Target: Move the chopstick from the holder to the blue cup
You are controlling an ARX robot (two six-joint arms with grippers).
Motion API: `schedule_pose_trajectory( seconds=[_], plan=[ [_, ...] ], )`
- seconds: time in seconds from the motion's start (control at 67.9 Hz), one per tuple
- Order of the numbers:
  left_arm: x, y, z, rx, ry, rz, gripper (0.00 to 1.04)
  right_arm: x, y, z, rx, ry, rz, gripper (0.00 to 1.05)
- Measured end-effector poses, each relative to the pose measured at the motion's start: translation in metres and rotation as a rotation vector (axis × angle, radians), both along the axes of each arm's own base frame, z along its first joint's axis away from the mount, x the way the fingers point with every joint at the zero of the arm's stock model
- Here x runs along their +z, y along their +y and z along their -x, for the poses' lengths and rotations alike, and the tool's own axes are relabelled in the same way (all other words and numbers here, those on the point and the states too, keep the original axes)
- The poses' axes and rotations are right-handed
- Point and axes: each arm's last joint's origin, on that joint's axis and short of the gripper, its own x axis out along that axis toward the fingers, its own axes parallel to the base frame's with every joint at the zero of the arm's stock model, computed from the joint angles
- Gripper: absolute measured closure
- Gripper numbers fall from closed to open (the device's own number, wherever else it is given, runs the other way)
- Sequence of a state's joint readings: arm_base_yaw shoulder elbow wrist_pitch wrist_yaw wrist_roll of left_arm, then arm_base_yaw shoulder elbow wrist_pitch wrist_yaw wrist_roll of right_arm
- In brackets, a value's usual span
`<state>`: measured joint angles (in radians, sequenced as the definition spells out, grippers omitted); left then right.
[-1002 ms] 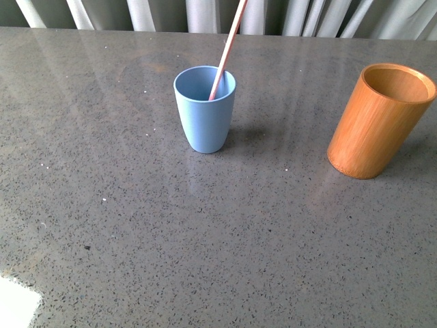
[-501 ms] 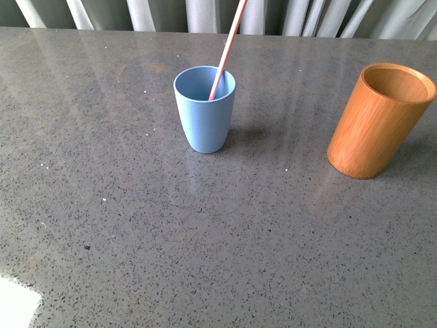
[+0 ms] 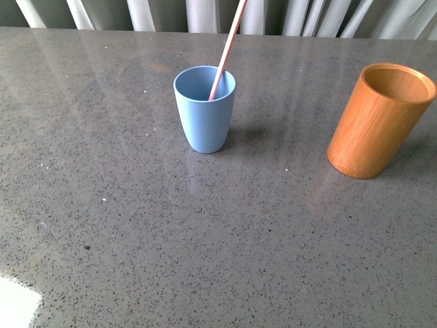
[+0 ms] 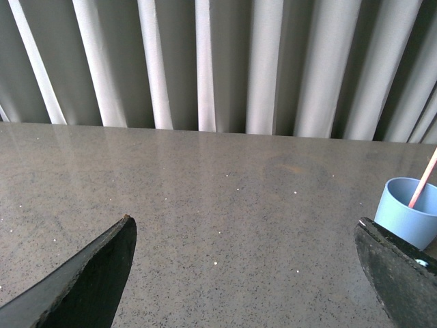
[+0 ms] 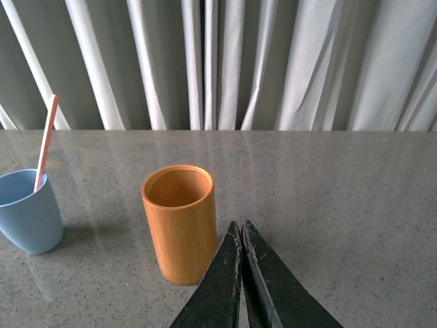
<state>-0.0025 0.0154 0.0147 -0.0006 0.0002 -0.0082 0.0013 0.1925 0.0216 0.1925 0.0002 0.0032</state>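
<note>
A light blue cup (image 3: 205, 109) stands upright on the grey table (image 3: 205, 239), with a pinkish-red chopstick (image 3: 229, 44) leaning in it and running out of the top of the front view. To its right stands the orange-brown holder (image 3: 377, 121), its inside showing no stick. Neither arm appears in the front view. The left wrist view shows my left gripper (image 4: 244, 229) open over bare table, the cup (image 4: 407, 212) and chopstick (image 4: 424, 178) past one finger. My right gripper (image 5: 241, 224) is shut on nothing, high above the table and well short of the holder (image 5: 179, 222); the cup (image 5: 27, 210) and chopstick (image 5: 45, 140) are farther off.
Pale pleated curtains (image 3: 205, 14) hang behind the table's far edge. A bright white patch (image 3: 15, 304) shows at the near left corner of the front view.
</note>
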Motion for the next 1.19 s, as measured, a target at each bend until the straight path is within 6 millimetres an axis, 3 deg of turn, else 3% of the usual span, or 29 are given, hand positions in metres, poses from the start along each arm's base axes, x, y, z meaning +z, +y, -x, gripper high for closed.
schedule_pose_trajectory(
  seconds=[0.251,0.855,1.194],
  plan=[
    [0.0,0.0,0.0,0.0,0.0,0.0,0.09,-0.003,0.0,0.012,0.0,0.005,0.0,1.03],
    [0.0,0.0,0.0,0.0,0.0,0.0,0.09,-0.003,0.0,0.012,0.0,0.004,0.001,1.02],
    [0.0,0.0,0.0,0.0,0.0,0.0,0.09,-0.003,0.0,0.012,0.0,0.004,0.001,0.41]
  ],
)
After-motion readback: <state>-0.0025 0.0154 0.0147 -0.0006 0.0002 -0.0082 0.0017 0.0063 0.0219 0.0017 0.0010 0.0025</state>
